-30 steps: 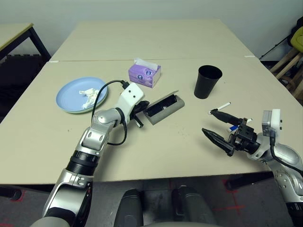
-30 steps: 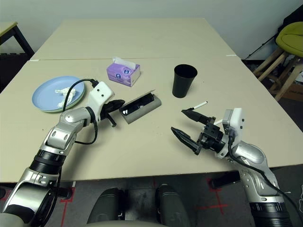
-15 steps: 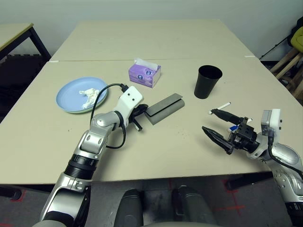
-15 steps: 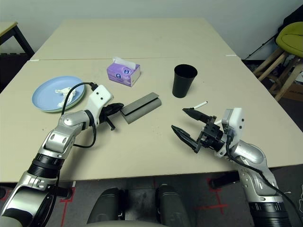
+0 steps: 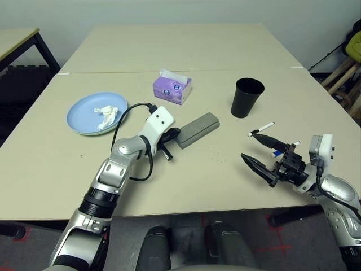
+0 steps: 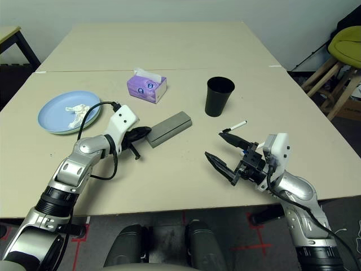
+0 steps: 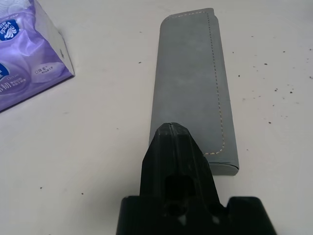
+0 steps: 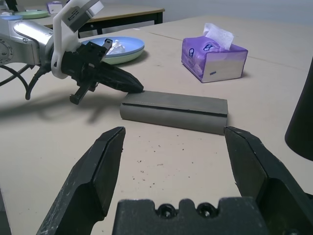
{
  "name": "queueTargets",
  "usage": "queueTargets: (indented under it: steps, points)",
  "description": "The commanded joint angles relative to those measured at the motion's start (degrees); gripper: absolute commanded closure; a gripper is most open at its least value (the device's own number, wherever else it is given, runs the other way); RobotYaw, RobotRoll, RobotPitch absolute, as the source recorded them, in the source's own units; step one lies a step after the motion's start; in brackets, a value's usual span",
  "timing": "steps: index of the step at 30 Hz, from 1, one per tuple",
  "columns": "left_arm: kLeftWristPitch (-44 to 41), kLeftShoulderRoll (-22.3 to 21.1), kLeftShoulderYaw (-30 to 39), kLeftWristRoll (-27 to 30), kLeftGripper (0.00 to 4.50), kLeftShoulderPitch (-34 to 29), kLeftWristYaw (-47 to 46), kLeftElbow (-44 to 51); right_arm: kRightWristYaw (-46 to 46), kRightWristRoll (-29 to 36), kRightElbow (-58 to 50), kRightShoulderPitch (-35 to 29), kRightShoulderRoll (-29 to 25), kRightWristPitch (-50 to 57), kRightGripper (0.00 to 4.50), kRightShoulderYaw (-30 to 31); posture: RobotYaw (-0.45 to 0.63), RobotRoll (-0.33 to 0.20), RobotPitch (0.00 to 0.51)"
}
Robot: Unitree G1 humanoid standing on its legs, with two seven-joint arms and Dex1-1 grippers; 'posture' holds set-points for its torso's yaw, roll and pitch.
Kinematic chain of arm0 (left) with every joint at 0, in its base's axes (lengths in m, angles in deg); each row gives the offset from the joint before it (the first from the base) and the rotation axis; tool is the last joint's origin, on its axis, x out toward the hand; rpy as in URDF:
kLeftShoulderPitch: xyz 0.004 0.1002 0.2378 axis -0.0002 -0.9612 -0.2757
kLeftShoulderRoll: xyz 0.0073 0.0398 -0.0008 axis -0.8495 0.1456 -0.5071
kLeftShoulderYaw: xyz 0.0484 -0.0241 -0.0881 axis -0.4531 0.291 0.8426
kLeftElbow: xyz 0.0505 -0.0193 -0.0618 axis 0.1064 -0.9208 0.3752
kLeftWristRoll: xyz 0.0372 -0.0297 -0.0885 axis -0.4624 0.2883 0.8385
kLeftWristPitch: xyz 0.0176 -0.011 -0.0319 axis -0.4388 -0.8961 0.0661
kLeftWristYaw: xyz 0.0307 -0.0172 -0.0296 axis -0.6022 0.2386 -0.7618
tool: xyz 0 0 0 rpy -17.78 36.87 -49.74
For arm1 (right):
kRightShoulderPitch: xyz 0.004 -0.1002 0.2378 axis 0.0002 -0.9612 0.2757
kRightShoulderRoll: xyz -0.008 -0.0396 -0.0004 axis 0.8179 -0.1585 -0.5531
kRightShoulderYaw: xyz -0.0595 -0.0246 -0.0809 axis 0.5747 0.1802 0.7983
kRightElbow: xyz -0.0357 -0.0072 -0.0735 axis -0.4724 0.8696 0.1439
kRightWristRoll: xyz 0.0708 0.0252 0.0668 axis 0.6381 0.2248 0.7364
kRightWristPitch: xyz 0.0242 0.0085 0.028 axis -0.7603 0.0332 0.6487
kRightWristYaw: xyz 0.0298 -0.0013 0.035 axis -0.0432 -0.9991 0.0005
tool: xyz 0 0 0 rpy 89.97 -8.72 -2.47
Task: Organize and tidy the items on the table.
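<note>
The grey glasses case (image 5: 197, 129) lies closed in the middle of the table (image 5: 186, 186). My left gripper (image 5: 174, 134) is shut, its tip against the case's near-left end, as the left wrist view also shows with the case (image 7: 193, 98). To the right of the case my right gripper (image 5: 248, 145) hovers open and holds nothing. Beside it lie a white pen (image 5: 261, 128) and a blue-tipped pen (image 5: 277, 151). A black cup (image 5: 247, 97) stands upright behind them. At the left, crumpled tissue (image 5: 105, 115) rests on the blue plate (image 5: 76, 116).
A purple tissue box (image 5: 172, 87) stands behind the case, between plate and cup. A seam crosses the table further back. A smaller black-legged table (image 5: 17, 42) is at the far left, and a wooden stool (image 5: 347, 70) stands off the right edge.
The case's lid, open a second ago, has come down and the case is now closed. My left gripper has shifted slightly along the case's end. The right gripper has barely moved.
</note>
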Motion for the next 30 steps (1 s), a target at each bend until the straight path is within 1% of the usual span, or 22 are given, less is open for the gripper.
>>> queueTargets:
  steps: [1,14,18,21,23,24,27,28,30]
  points:
    - [-0.1,0.3,-1.7,-0.8,4.49,-1.1,0.2,0.5,-0.7,-0.6,-0.5,-0.7,-0.7,0.2,0.00,-0.5,-0.03,0.000,0.088]
    - [-0.4,-0.1,-3.2,-1.8,4.49,-4.5,0.1,2.8,-1.6,-1.3,-1.1,-2.3,-0.3,-0.5,0.00,0.0,-0.04,0.000,0.094]
    - [-1.4,0.3,-1.7,-0.5,4.49,-3.8,0.0,3.1,-1.8,-1.3,-1.1,-2.4,-0.3,-0.6,0.00,0.1,-0.04,0.000,0.094]
    - [-2.9,0.4,0.0,1.9,4.49,-3.0,0.8,4.2,-1.8,-1.4,-0.9,-2.3,-0.3,-0.7,0.00,0.1,-0.04,0.000,0.094]
    - [-4.3,0.6,2.0,4.3,4.11,-2.2,1.2,5.6,-1.7,-1.5,-0.4,-2.2,-0.3,-0.9,0.00,0.1,-0.03,0.000,0.093]
    - [-5.2,0.5,2.8,5.4,3.85,-1.7,1.5,6.3,-1.7,-1.5,-0.2,-2.0,-0.3,-1.1,0.00,0.1,-0.03,0.000,0.093]
    - [-7.7,0.6,5.4,8.9,2.78,-0.5,1.9,8.3,-1.5,-1.6,0.2,-1.8,-0.4,-1.2,0.00,0.2,-0.03,0.000,0.093]
    - [-8.7,0.7,6.5,10.3,2.34,-0.2,2.0,9.2,-1.5,-1.6,0.2,-1.8,-0.4,-1.3,0.00,0.2,-0.02,0.000,0.091]
    - [-11.5,0.8,9.4,14.2,1.62,0.6,2.3,10.9,-1.3,-1.8,0.6,-1.5,-0.5,-1.6,0.00,0.4,-0.02,0.000,0.091]
